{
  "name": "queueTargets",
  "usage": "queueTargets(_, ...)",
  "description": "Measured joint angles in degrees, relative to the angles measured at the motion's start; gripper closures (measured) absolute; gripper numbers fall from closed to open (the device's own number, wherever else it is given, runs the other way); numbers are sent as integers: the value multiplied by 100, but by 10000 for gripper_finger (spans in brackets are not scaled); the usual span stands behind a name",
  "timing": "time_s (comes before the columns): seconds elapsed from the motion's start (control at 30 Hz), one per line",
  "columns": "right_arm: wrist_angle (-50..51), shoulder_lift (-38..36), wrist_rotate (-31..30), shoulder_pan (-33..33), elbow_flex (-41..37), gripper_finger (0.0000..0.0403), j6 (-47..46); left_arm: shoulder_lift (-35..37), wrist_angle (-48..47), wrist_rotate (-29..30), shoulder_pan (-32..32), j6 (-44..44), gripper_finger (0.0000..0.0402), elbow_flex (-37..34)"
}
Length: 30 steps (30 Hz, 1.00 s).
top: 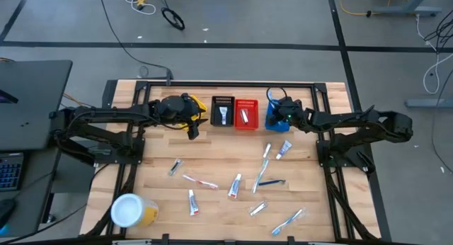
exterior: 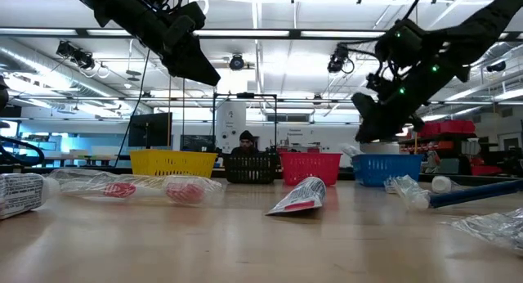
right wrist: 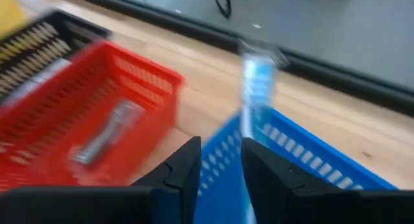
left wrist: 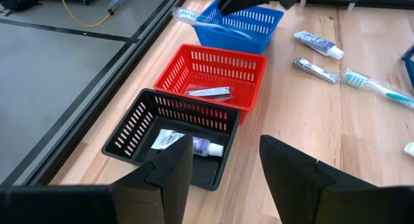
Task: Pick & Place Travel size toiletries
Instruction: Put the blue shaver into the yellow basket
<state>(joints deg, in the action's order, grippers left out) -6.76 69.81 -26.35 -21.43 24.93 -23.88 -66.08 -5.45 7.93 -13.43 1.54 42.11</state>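
Several toiletries lie loose on the wooden table: white tubes, toothbrushes and silvery packets. My right gripper hangs open over the blue basket. A blue-white toothbrush lies slanted in that basket just under the fingers, its head leaning out over the rim; I see no contact. My left gripper is open and holds nothing, near the black basket, which holds a small tube. The red basket holds a silvery item.
The yellow, black, red and blue baskets stand in a row along the table's far edge. A white-lidded yellow jar stands at the near left corner. A person sits beyond the table. Bare wood shows between the baskets and the scattered items.
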Motion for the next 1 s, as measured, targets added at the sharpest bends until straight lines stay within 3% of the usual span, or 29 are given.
queueTargets(0.17, 3, -224, 505, 329, 304, 281, 515, -2, 0, 1, 0, 0, 212, 2)
queueTargets(0.4, -555, -328, 2633, 1286, 459, 281, 1192, -2, 2, -1, 1, -3, 213, 1)
queueTargets(0.57, -39, -301, 3625, 2099, 459, 281, 1606, 0, 74, 1, 0, -216, 212, 2)
queueTargets(0.77, 769, -300, 3702, 2699, 459, 281, 1473, -2, 389, 0, 0, -225, 214, 2)
queueTargets(1.0, 310, 18, 3698, 3298, 459, 281, 1447, 0, 455, -1, 0, -472, 212, 0)
